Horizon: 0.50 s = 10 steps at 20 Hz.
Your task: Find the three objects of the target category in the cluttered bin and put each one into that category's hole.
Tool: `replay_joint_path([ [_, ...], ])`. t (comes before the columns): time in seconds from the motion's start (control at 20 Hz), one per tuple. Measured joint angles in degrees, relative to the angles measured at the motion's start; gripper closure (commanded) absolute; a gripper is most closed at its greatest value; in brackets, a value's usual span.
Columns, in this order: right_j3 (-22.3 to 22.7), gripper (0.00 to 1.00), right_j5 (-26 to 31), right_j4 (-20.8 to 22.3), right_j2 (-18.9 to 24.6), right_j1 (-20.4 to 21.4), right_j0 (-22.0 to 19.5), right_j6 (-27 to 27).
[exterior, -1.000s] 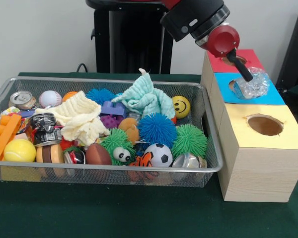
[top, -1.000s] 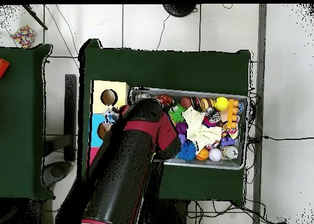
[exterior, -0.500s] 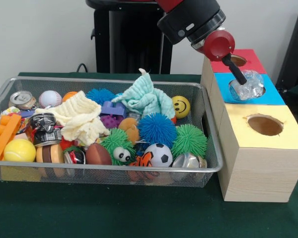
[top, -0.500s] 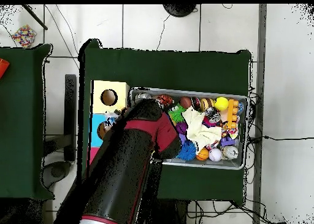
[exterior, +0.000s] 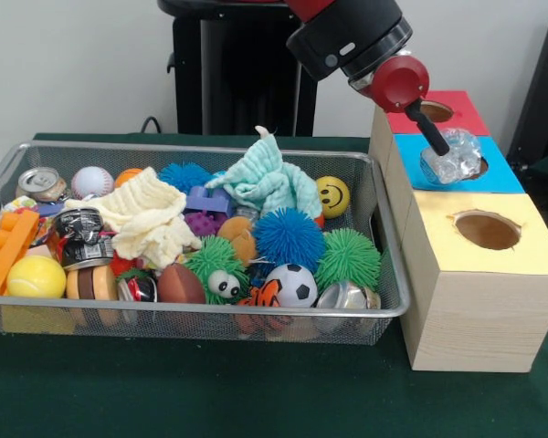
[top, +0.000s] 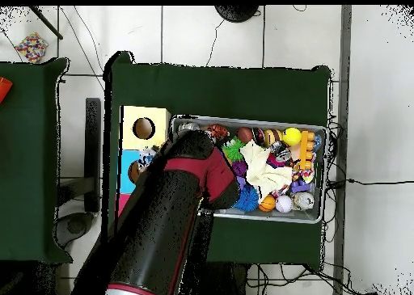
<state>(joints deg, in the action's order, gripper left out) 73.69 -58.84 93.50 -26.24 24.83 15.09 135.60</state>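
Note:
My gripper [exterior: 438,144] hangs over the blue box [exterior: 504,175], shut on a crumpled clear plastic bottle [exterior: 455,157]. The bottle sits low over the blue box's hole and hides most of it. In the overhead view the arm covers the gripper; only a bit of the bottle [top: 145,153] shows at the blue box [top: 128,167]. The wire bin [exterior: 384,239] to the left holds a crushed can [exterior: 42,182], a black can [exterior: 78,224] and a silver can [exterior: 342,295] among balls and cloths.
A red box [exterior: 461,102] with a hole stands behind the blue one, a yellow box [exterior: 490,266] with a hole [exterior: 487,230] in front. The bin also holds spiky balls, a soccer ball [exterior: 291,284], an orange brick [exterior: 6,249] and two cloths.
The gripper has carried the bottle a little left and down, still over the blue box's hole.

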Motion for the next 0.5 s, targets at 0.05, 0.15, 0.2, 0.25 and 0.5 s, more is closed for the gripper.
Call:
replay_joint_path([
  [0.05, 0.0, 1.00, 0.0, 0.1, 0.0, 0.0, 0.0, 0.0],
  [0.15, 0.0, 1.00, 0.0, 0.2, 0.0, 0.0, 0.0, 0.0],
  [0.2, 0.0, 1.00, -0.1, 0.3, 0.0, 0.0, 0.0, 0.0],
  [0.25, 0.0, 1.00, -0.2, 0.4, 0.0, 0.0, 0.0, 0.0],
  [0.5, 0.0, 1.00, -0.8, 0.7, 0.2, 0.0, 0.0, 0.0],
])
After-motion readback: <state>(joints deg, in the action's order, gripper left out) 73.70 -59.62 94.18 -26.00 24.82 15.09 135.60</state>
